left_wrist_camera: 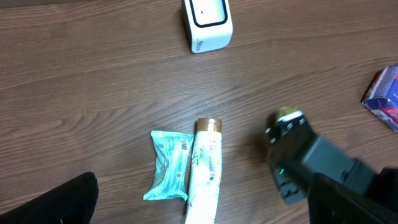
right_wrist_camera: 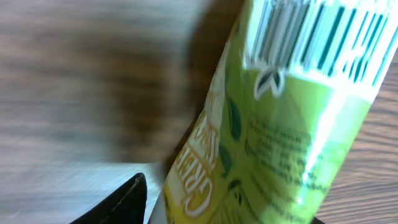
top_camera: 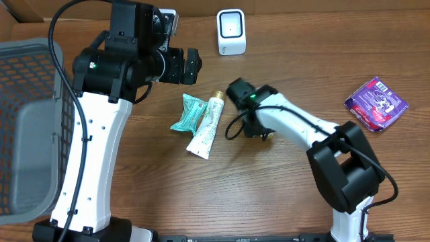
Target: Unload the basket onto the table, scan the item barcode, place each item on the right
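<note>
**Overhead.** The left tool (top_camera: 191, 64) is raised over the far left part of the surface (top_camera: 302, 54), with its jaws spread and nothing between them. A white scanner (top_camera: 232, 31) stands at the far edge. Mid-surface, a teal packet (top_camera: 187, 113) and a white tube (top_camera: 207, 125) lie side by side, touching, with the tube's gold cap toward the scanner. The right tool (top_camera: 237, 89) sits just right of that cap. A purple packet (top_camera: 376, 102) lies well apart at the right, and a grey basket (top_camera: 27, 114) is at the left edge.

**Left wrist.** The scanner (left_wrist_camera: 208, 25) is at the top, with the packet (left_wrist_camera: 168, 165) and white tube (left_wrist_camera: 205, 168) below it. A bit of green tube (left_wrist_camera: 288, 114) shows at the tip of the right tool (left_wrist_camera: 285, 123).

**Right wrist.** Blurred. The green tube (right_wrist_camera: 280, 124) fills the frame at a tilt, close to the lens, with its barcode (right_wrist_camera: 317, 37) at the upper right. One dark finger (right_wrist_camera: 121, 202) shows at the lower left, beside the tube. I cannot tell whether this tool pinches the tube or stands loose around it.
</note>
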Action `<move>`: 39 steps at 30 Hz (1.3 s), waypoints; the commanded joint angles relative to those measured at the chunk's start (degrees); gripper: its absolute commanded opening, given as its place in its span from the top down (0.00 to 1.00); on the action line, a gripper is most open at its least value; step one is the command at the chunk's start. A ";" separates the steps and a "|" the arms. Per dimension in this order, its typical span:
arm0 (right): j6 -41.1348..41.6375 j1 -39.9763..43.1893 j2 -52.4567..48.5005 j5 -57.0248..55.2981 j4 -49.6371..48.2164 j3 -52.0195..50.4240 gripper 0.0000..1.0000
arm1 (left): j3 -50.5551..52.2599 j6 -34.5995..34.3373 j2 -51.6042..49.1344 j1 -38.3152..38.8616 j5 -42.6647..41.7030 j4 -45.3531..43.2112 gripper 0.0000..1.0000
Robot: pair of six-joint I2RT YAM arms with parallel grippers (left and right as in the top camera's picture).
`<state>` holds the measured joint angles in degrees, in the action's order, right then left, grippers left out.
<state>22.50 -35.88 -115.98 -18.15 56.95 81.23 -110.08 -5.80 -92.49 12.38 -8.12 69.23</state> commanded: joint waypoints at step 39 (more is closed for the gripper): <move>-7.98 31.01 7.32 40.28 -9.68 -13.33 0.17 | -0.17 0.63 -0.52 0.00 -0.44 -0.07 0.01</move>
<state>14.96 -3.81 -109.45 21.04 49.08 69.71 -110.08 -5.80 -92.49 12.38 -8.12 69.25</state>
